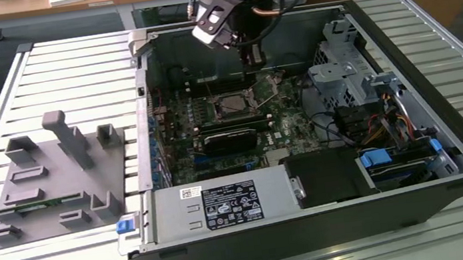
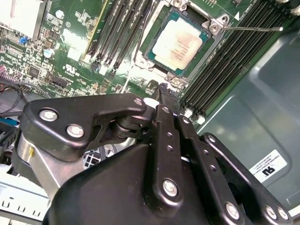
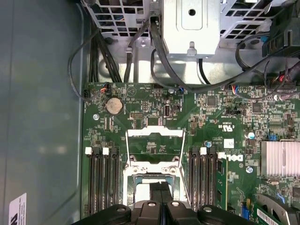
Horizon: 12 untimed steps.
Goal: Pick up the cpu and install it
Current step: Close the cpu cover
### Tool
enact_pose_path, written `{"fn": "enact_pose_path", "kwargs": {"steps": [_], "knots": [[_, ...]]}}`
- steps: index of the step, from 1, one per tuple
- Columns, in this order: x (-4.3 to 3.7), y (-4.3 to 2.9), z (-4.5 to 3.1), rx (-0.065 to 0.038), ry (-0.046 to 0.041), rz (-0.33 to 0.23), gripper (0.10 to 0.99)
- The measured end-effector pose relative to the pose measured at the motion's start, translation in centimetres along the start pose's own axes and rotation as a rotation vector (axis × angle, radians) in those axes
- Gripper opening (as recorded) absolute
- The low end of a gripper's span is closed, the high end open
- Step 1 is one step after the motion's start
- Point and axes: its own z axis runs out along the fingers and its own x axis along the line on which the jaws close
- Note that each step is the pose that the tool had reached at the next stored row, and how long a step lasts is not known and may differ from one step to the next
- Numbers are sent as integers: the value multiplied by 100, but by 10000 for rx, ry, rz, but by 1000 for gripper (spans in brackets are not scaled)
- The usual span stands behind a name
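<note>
Pincer clenched on nothing, its fingers pressed together. We find the cpu lying flat in the motherboard socket, just ahead of the fingertips and below them, not touching. Farther on, the socket's load frame stands open.

- We see the gripper hanging inside the open computer case, near its far wall, over the motherboard.
- The socket lies just in front of it, apart from it.
- A grey fixture tray sits on the slatted table, by its edge at the exterior view's left.
</note>
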Motion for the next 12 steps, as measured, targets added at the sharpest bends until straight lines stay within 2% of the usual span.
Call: {"fn": "enact_pose_path", "kwargs": {"steps": [12], "knots": [[0, 56, 2, 0, 0, -1, 106]]}}
